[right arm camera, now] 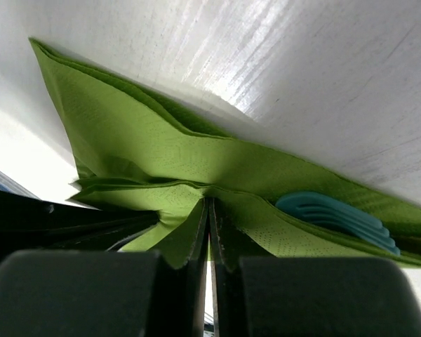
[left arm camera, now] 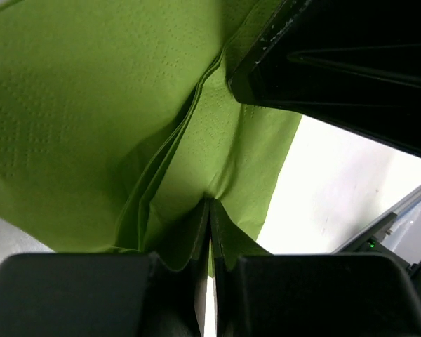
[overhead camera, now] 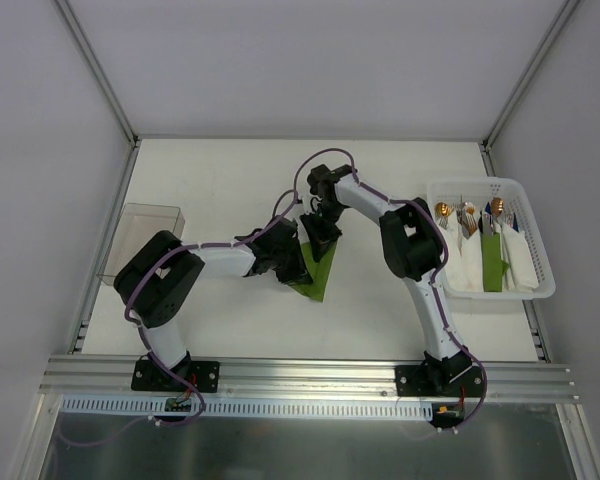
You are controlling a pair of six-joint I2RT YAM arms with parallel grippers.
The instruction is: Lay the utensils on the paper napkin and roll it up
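The olive-green paper napkin (overhead camera: pixel 318 270) lies folded at the table's middle, one part lifted. My left gripper (overhead camera: pixel 290 255) comes in from the left. It is shut on a pinch of the napkin (left arm camera: pixel 91 105), which bunches at the closed jaws of this gripper (left arm camera: pixel 210 203). My right gripper (overhead camera: pixel 321 236) reaches down from behind and is shut on another pinch of the napkin (right arm camera: pixel 147 147), gathered at its own jaws (right arm camera: pixel 210 202). Stacked teal rounded utensil ends (right arm camera: pixel 337 216) show inside the napkin's fold. The two grippers stand close together, and the right one's black body (left arm camera: pixel 344 63) fills the left wrist view's upper right.
A white mesh basket (overhead camera: pixel 540 290) at the right holds more utensils (overhead camera: pixel 467 215), white napkins (overhead camera: pixel 465 265) and a green napkin (overhead camera: pixel 492 262). A clear box (overhead camera: pixel 140 240) stands at the left edge. Aluminium rails frame the table.
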